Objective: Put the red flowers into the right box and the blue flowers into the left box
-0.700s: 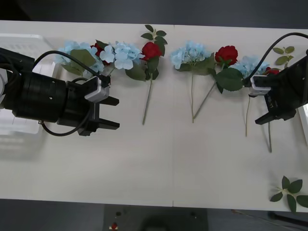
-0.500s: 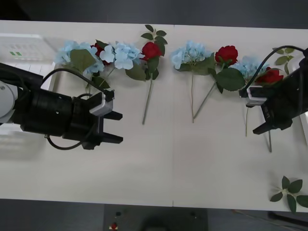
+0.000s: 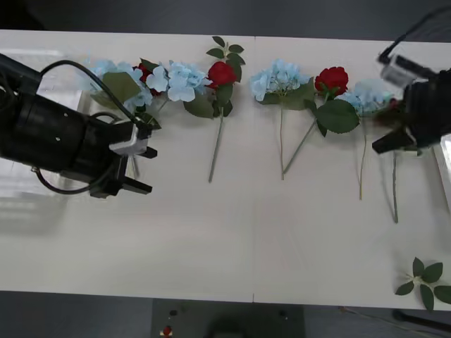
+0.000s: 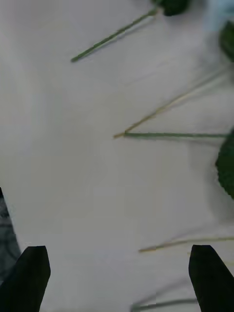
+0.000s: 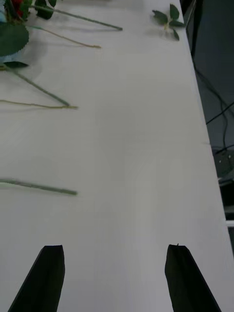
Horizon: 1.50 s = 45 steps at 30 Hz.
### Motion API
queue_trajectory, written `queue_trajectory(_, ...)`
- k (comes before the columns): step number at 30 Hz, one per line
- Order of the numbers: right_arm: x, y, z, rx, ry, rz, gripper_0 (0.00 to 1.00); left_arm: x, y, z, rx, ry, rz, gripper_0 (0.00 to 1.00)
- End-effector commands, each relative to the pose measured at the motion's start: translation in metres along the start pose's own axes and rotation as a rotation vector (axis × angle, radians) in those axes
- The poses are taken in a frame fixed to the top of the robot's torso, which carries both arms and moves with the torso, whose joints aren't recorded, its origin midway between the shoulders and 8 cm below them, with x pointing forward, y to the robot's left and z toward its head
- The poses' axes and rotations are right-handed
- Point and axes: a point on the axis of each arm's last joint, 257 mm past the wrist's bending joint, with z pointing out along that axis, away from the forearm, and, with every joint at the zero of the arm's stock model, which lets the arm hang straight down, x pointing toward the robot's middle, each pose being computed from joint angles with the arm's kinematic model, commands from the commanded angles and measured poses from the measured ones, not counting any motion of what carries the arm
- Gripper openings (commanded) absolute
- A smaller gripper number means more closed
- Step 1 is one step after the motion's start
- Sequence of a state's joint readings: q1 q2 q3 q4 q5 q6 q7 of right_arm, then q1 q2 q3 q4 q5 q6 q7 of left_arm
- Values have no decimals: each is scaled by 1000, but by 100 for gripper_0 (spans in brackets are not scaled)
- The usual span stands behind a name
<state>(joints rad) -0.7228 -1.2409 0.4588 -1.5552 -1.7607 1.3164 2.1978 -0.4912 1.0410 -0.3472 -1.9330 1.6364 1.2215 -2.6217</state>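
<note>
My left gripper (image 3: 139, 170) part open, holding nothing — blue flowers (image 3: 177, 79) beyond its fingertips. My right gripper (image 3: 392, 140) wide — bare table past its fingertips, stems below.

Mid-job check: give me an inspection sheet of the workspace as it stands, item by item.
Surface: white table, seam down its middle.
Job's things: red flowers and blue flowers lie in a row along the far side, stems toward the robot; none boxed. Left box at the table's left end, largely behind the left arm. Right box shows as a pale rim at the right edge.
Clutter: loose leaf sprigs at the near right corner and along the far side.
Grippers: left gripper open, holding nothing, near the left flowers; right gripper open, holding nothing, by the rightmost flowers.
Cables: black cable looping over the left arm.
Surroundings: dark floor.
</note>
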Motion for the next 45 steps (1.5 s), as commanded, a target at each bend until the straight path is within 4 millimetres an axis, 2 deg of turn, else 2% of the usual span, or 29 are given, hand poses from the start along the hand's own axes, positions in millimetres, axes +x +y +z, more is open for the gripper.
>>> queue_trajectory(1, -12, -30, -65, 138, 42, 454, 83, 12, 14, -39, -6, 118, -10, 55)
queue_trajectory(2, -6, -34, -76, 173, 80, 561, 83, 20, 13, -52, 8, 155, -20, 54)
queue_trajectory(6, 21, -46, -94, 284, 198, 770, 83, 40, 4, -78, 63, 215, -77, 54)
queue_trajectory(9, 39, -59, -101, 365, 242, 914, 83, 52, -1, -80, 89, 223, -128, 54)
queue_trajectory(11, 48, -70, -98, 402, 240, 988, 83, 58, 3, -80, 78, 227, -159, 54)
queue_trajectory(16, 68, -97, -74, 445, 223, 1091, 83, 74, 25, -87, -28, 275, -261, 54)
queue_trajectory(18, 83, -109, -57, 458, 220, 1142, 83, 80, 33, -90, -83, 275, -339, 54)
queue_trajectory(23, 106, -124, -24, 483, 200, 1180, 83, 88, 48, -84, -186, 219, -479, 54)
queue_trajectory(32, 138, -137, 27, 526, 166, 1188, 83, 95, 86, -43, -366, 161, -546, 54)
queue_trajectory(36, 148, -140, 55, 526, 115, 1198, 84, 91, 101, -26, -430, 129, -559, 54)
queue_trajectory(40, 163, -146, 71, 545, 80, 1217, 83, 83, 110, -15, -468, 77, -583, 54)
queue_trajectory(45, 167, -153, 85, 560, 31, 1201, 83, 77, 123, -10, -518, 32, -611, 54)
